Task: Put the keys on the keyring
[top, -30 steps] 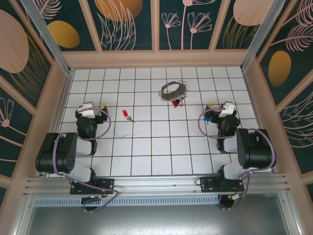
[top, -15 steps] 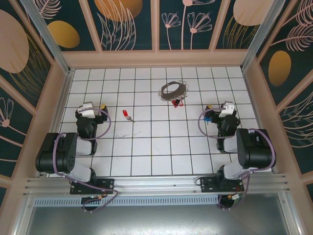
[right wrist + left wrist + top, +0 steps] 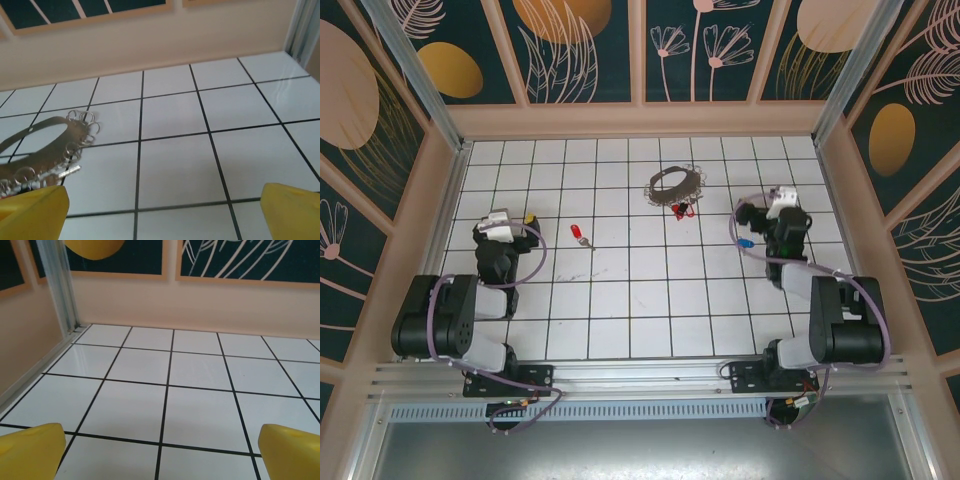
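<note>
Keys [image 3: 580, 234] are in neither grasp: the left gripper [image 3: 162, 450] and right gripper [image 3: 165, 212] each hold their yellow fingers [image 3: 30, 445] spread wide and empty over the tiled floor [image 3: 650, 290]. One red-headed key lies loose between the arms, nearer the left gripper. A second red key [image 3: 686, 209] sits just beside the near rim of the keyring [image 3: 674, 184], which lies flat towards the far wall, ahead and left of the right gripper.
</note>
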`<state>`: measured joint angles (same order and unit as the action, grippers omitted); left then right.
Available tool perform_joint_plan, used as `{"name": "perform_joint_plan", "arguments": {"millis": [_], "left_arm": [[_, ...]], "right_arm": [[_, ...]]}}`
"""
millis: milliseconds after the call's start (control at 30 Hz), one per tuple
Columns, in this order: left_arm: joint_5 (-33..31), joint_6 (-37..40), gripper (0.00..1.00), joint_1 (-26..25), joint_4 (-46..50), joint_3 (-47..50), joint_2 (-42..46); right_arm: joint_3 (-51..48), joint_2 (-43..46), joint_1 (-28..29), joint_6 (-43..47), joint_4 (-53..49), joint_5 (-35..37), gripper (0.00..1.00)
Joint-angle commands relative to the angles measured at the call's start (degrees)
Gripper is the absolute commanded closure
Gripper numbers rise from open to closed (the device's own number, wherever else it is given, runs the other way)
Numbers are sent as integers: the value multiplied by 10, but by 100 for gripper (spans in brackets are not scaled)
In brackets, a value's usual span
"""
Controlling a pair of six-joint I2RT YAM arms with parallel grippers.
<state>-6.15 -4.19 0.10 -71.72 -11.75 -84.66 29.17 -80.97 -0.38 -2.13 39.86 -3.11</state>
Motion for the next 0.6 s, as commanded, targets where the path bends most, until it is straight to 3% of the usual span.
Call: {"name": "perform_joint_plan", "arguments": {"millis": [0,67,133,167,267,367,400,567], "left_arm": [[-54,-25,1,0,46,-12,56],[-59,-25,1,0,113,-42,80],[-61,-28,1,0,137,-51,104],[-78,-48,1,0,149,-54,119],[-147,-152,1,0,240,-82,161],[-193,-262,1,0,359,-118,180],[-191,-293,1,0,396,-130,179],[-57,-302,1,1,453,-191,141]], "right_arm": [[122,-20,2,-81,-233,-17,1],[197,-55,6,-117,-301,-90,1],[224,-80,16,-138,-302,-132,2],[246,-98,29,-141,-313,-141,8],[313,-156,69,-158,-348,-132,11],[388,-224,94,-172,-387,-169,24],[409,-242,105,-181,-394,-166,24],[515,-335,151,-207,-429,-158,29]]}}
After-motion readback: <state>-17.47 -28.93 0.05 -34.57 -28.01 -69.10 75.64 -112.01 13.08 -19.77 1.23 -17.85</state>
